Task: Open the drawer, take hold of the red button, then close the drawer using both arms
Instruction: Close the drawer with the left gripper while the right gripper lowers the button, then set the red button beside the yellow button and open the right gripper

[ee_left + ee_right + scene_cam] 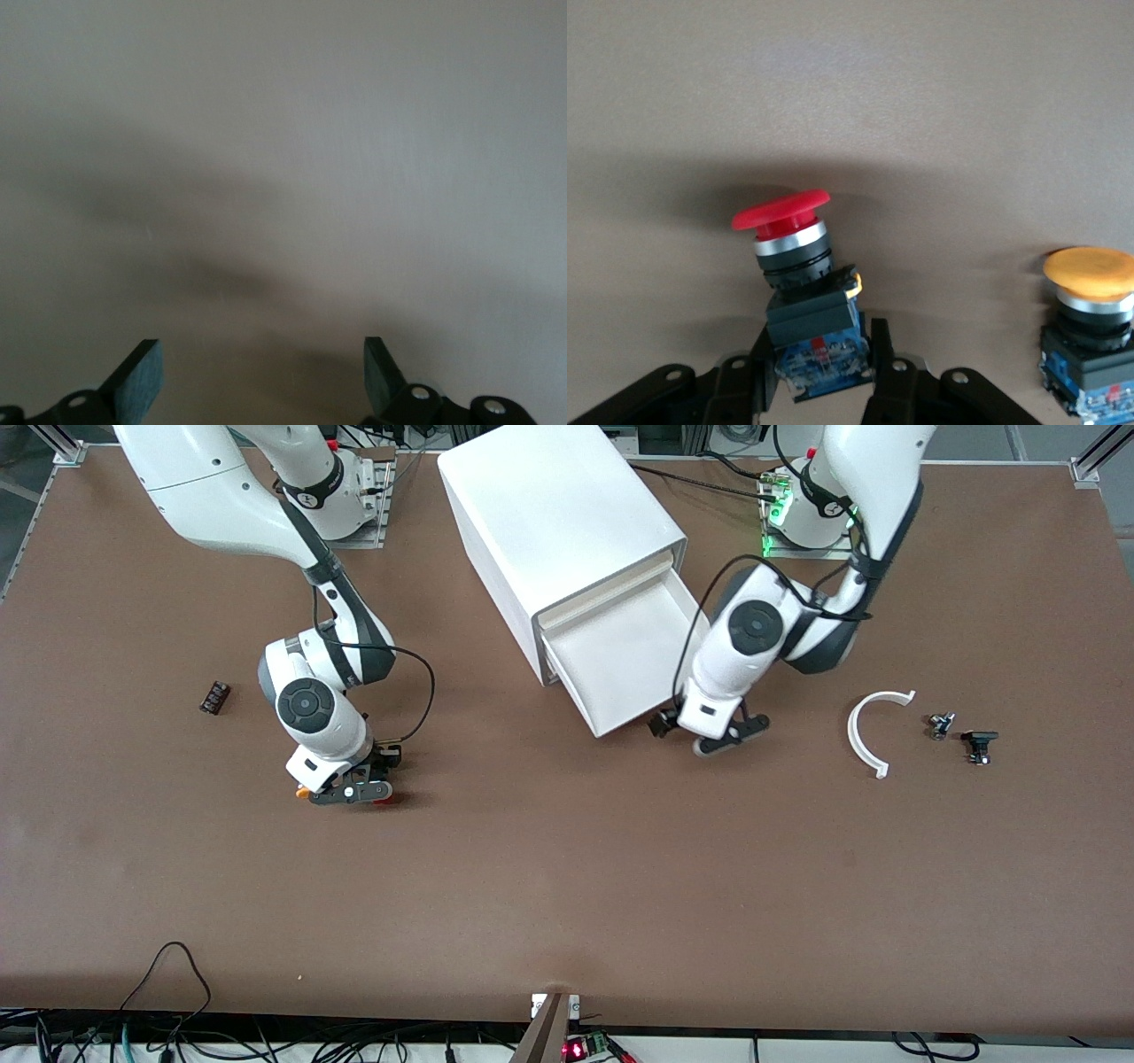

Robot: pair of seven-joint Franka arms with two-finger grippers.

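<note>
Jaws of the right gripper [824, 376] are clamped on the blue body of the red-capped button [799, 292], low over the desk [567, 886] beside an orange-capped button [1088, 332]. Left gripper [709, 735] jaws stand wide apart, empty, at the pulled-out lowest drawer [620, 660] of the white cabinet [558, 522].

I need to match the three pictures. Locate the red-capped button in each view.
Front view: only a sliver of the red-capped button shows under the right gripper, toward the right arm's end of the table.
Right wrist view: the button stands upright, body clamped in the gripper.
Left wrist view: not in it.
Shared landmark: the orange-capped button beside it.
</note>
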